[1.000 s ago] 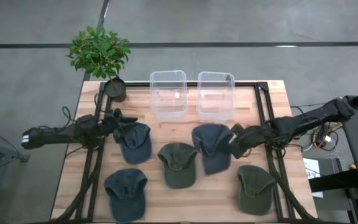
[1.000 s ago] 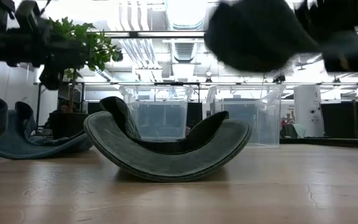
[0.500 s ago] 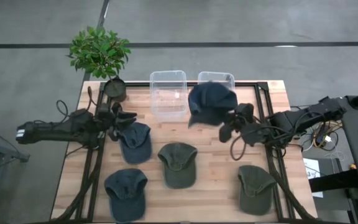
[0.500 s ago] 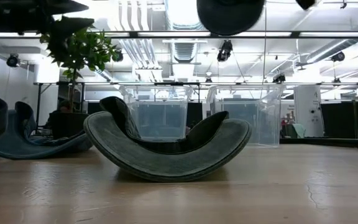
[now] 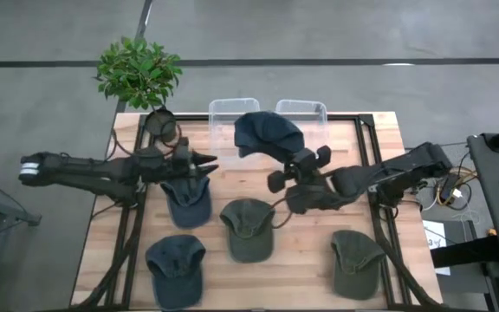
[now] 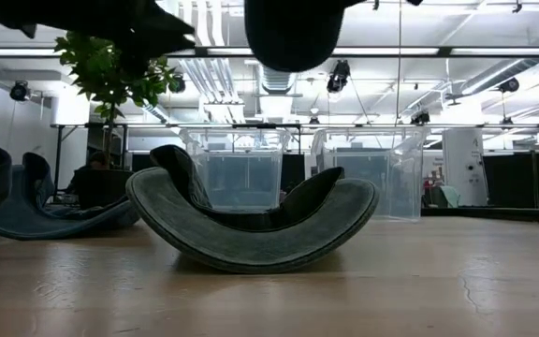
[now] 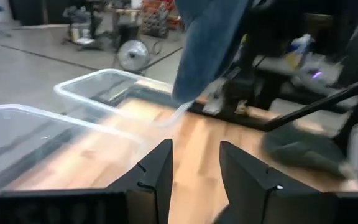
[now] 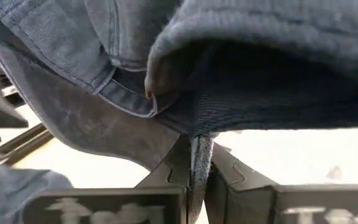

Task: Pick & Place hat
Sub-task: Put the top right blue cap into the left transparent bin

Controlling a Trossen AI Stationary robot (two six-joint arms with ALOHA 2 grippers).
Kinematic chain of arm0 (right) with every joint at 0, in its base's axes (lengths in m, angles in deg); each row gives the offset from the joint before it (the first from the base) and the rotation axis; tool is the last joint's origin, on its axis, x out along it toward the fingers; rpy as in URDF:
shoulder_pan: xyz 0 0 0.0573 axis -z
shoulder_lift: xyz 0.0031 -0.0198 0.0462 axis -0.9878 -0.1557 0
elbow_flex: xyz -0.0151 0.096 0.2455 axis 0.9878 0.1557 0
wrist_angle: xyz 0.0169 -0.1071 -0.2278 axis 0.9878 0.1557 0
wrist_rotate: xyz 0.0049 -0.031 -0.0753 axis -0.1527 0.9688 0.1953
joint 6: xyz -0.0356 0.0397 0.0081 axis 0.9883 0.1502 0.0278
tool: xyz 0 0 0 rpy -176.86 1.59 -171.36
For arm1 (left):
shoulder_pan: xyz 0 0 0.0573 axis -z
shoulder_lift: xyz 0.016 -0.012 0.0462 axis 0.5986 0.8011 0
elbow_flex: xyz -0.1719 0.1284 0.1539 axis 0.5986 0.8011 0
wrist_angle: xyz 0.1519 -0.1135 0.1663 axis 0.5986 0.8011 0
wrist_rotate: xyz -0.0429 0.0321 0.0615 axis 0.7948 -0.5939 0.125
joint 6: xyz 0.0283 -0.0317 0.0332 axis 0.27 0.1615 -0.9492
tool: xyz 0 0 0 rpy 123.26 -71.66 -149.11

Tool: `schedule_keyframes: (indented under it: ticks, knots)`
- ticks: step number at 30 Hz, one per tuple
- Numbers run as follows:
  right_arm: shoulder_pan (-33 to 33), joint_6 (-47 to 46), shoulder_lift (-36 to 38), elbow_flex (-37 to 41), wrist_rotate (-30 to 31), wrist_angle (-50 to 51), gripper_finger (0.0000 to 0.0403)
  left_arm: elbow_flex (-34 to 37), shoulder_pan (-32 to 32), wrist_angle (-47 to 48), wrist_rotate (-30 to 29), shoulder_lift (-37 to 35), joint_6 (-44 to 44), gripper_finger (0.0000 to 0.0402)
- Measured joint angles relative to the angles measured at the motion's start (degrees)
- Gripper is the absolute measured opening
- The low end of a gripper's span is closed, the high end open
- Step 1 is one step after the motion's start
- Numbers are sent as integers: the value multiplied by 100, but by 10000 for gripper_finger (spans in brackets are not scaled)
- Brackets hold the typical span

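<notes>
A dark blue hat (image 5: pixel 267 133) hangs in the air over the two clear bins, and shows as a dark shape at the top of the low view (image 6: pixel 288 33). My right gripper (image 5: pixel 294 159) reaches in from the table's right and is shut on it (image 8: pixel 197 165). My left gripper (image 5: pixel 204 162) is open and hovers above another blue hat (image 5: pixel 187 198) on the left side, touching nothing. Its two fingers stand apart in the left wrist view (image 7: pixel 194 168), with the lifted hat (image 7: pixel 210 43) ahead of them. My right gripper pinches a thin edge of the blue hat's cloth (image 8: pixel 199 142) between its two fingers. The fingers come from the table's right and near side. The hat is lifted clear of the table, and its crown and brim (image 8: pixel 73 112) spread out beyond the fingertips.
Two clear bins stand at the far edge: the left one (image 5: pixel 223 111) and the right one (image 5: pixel 312 108). A green hat (image 5: pixel 248 227) lies in the middle, upturned (image 6: pixel 251 229). A blue hat (image 5: pixel 176 264) and a green hat (image 5: pixel 356 262) lie near the front. A potted plant (image 5: pixel 139 74) stands at the far left corner.
My right gripper has carried the blue hat from above the table's middle right toward the far edge and the left, and the hat now hangs over the bins. My left gripper has moved toward the table's right.
</notes>
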Motion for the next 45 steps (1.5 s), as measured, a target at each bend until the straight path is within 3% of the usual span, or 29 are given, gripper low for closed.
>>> schedule_keyframes:
  ticks: [8, 28, 40, 45]
  knots:
    - [64, 197, -605, -439, 369, -29, 12, -598, 0, -70, -358, 721, -219, 124]
    - [112, 33, -653, -464, 412, -21, 13, -1544, 62, -162, -806, 1910, -575, 124]
    - [112, 206, -647, -463, -134, -220, 13, -1845, 63, -452, -1201, 2298, -669, 123]
    - [112, 363, -647, -463, -164, -216, 13, -1852, 63, -409, -1203, 2339, -671, 77]
